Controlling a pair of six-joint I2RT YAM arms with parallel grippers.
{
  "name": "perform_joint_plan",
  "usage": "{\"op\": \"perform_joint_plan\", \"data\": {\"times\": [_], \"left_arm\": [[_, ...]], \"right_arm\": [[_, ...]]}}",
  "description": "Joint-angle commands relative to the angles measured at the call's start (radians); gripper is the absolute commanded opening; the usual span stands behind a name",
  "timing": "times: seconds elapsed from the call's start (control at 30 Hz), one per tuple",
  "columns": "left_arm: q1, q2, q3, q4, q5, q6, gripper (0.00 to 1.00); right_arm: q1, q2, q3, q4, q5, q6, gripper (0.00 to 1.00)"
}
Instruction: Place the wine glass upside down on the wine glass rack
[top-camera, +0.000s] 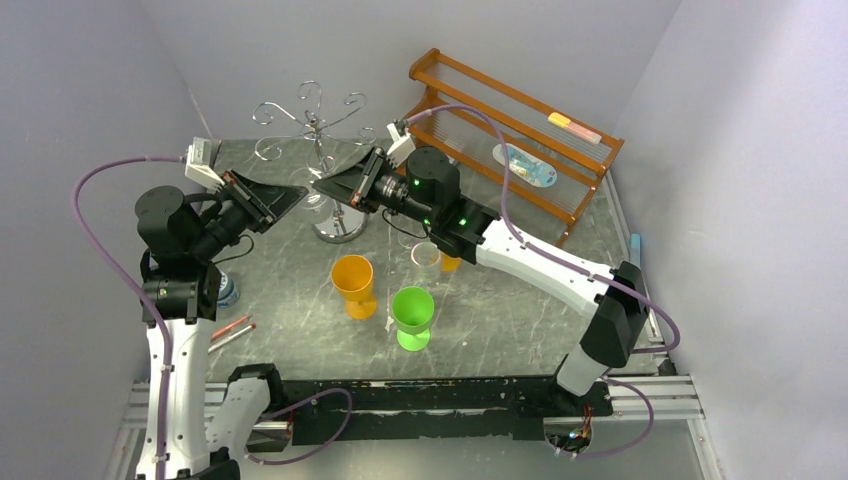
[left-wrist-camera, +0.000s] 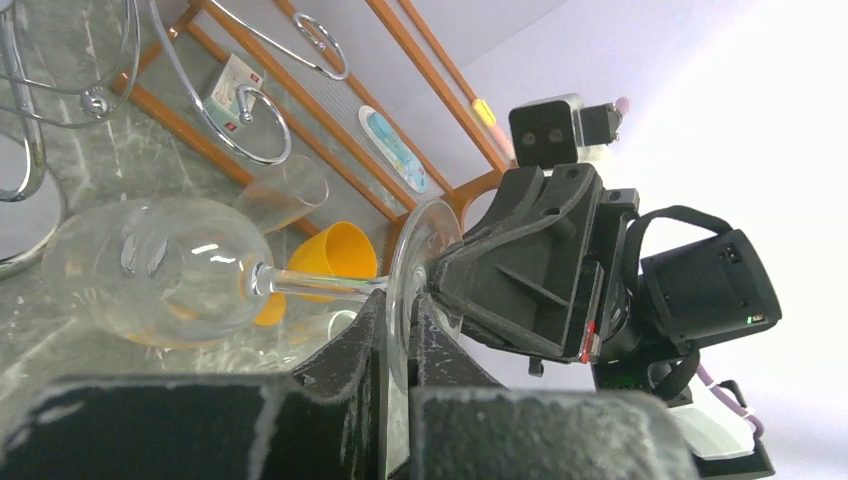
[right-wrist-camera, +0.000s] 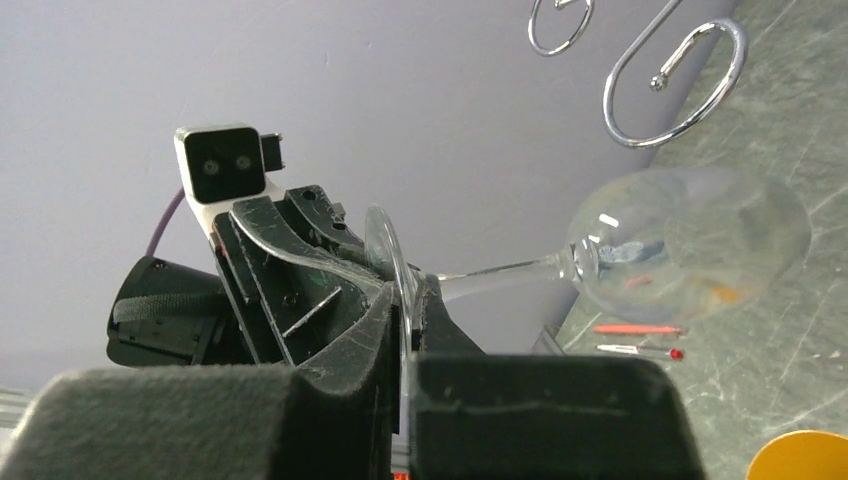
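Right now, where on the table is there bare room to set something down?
Bare tabletop front right, between the green cup and the right arm; another patch front left, between the red pens and the orange cup. Crowded: the middle, around the wine glass rack and the held wine glass.

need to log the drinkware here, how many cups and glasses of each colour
clear: 3 (stemmed clear wine glass, clear glass tumbler, another clear glass)
orange: 2 (orange plastic goblet, orange cup, partly hidden)
green: 1 (green plastic goblet)
total: 6
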Motion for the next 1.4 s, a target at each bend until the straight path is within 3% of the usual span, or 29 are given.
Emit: {"op": "perform_joint_plan", "data": {"times": [0.0, 0.07, 0.17, 0.23, 0.37, 0.53, 0.7, 0.97, 1.37], "left_arm": [[-0.008, 0.007, 0.02, 0.023, 0.075, -0.015, 0.05], [-0.008, 0.014, 0.03, 0.021, 0.064, -0.023, 0.05], [-0.008, 0.028, 0.042, 0.017, 0.029, -0.046, 0.05], [-0.008, 0.047, 0.056, 0.011, 0.005, -0.059, 0.05], [-0.008, 0.094, 0.097, -0.004, -0.055, -0.079, 0.05], [-0.008, 0.163, 0.19, -0.103, -0.189, -0.063, 0.05], [-0.008, 0.212, 0.202, -0.083, -0.266, -0.117, 0.05], [-0.008, 0.263, 0.12, 0.071, -0.298, -0.237, 0.05], [-0.007, 0.355, 0.229, 0.039, -0.449, -0.21, 0.05]], "right_arm": [[0.003, -0.005, 0.007, 0.042, -0.017, -0.016, 0.0], [-0.003, -0.014, 0.002, 0.028, -0.01, -0.031, 0.13], [-0.021, -0.044, -0.033, 0.035, -0.005, -0.05, 0.47], [-0.036, -0.072, -0.064, 0.036, -0.001, -0.063, 0.64], [-0.081, -0.161, -0.176, 0.09, -0.025, -0.068, 0.79], [-0.122, -0.268, -0.318, 0.137, -0.095, -0.098, 0.8], [-0.123, -0.353, -0.418, 0.125, -0.13, -0.143, 0.8], [-0.124, -0.465, -0.49, 0.048, -0.099, -0.199, 0.79], [-0.123, -0.567, -0.53, -0.049, -0.025, -0.219, 0.78]]}}
